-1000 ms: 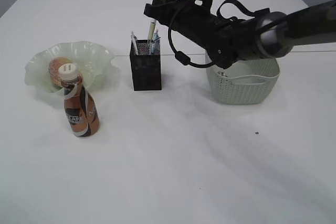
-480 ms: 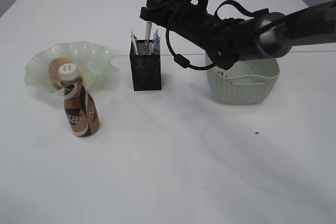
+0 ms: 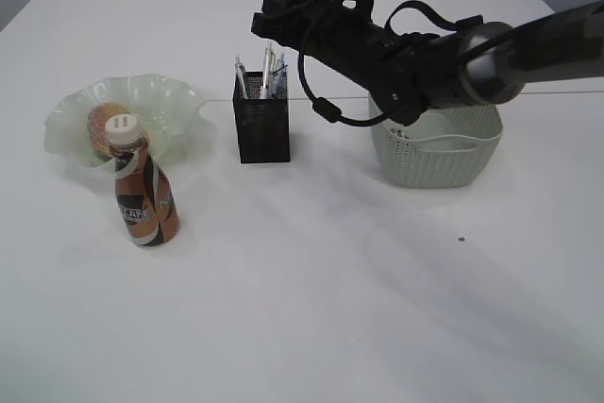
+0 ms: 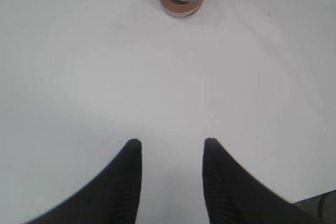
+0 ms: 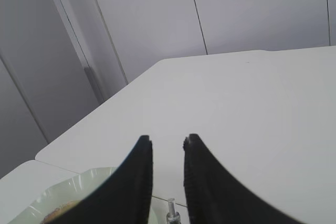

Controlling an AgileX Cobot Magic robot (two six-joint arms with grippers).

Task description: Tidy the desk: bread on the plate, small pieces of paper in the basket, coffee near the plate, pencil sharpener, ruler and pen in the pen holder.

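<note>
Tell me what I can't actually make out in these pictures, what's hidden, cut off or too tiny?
- Basket contents: exterior view, its wall and the right arm hide the inside.
- Pen holder contents: exterior view, only tips stick out, too small to sort pen from ruler or sharpener.
- Bread on the plate: partly behind the coffee bottle.
- Coffee bottle: left wrist view, top edge cuts it off.
- Left gripper: outside the exterior view.

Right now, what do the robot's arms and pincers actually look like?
The right arm is matte black with a glossy grey rounded joint and a looping black cable. The right gripper and left gripper each have two tapered black fingers, finely ribbed inside. No markings are legible.
</note>
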